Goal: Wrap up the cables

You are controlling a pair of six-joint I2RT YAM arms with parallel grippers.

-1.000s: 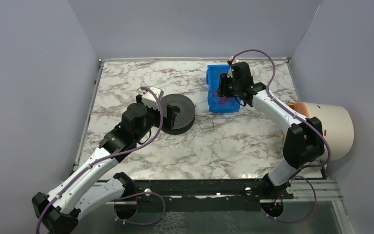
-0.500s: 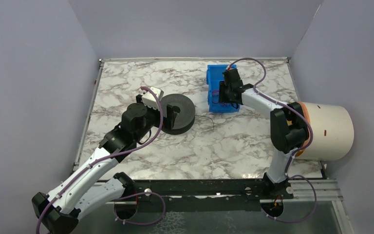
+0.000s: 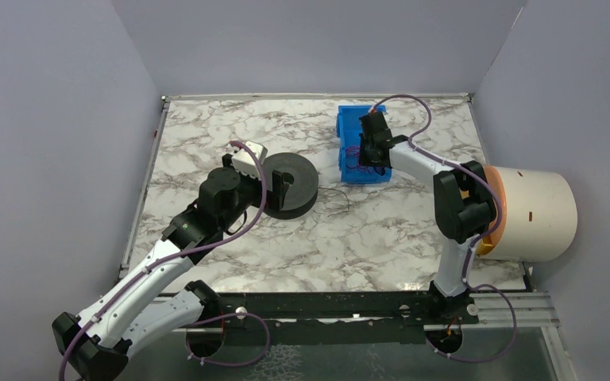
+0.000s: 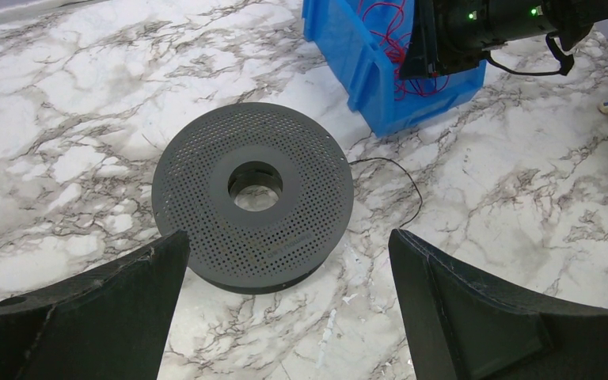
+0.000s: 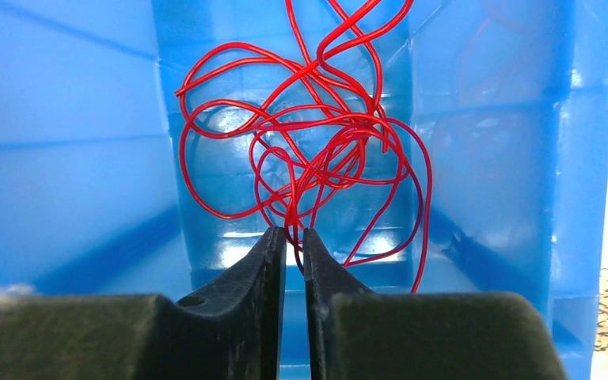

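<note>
The cables (image 5: 309,127) lie tangled inside the blue bin (image 5: 71,182); expect light, limp, snag-prone wire, so take one strand. The right fingers (image 5: 267,265) stand nearly together around a strand, pinch unconfirmed; the left fingers (image 4: 119,297) spread.

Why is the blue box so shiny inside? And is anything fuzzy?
Right wrist view: light bounces off the bin's floor as white glare; the cables are sharp. Left wrist view: the spool is crisp, with a faint shadow under it. Top view: even light, no glare.
</note>
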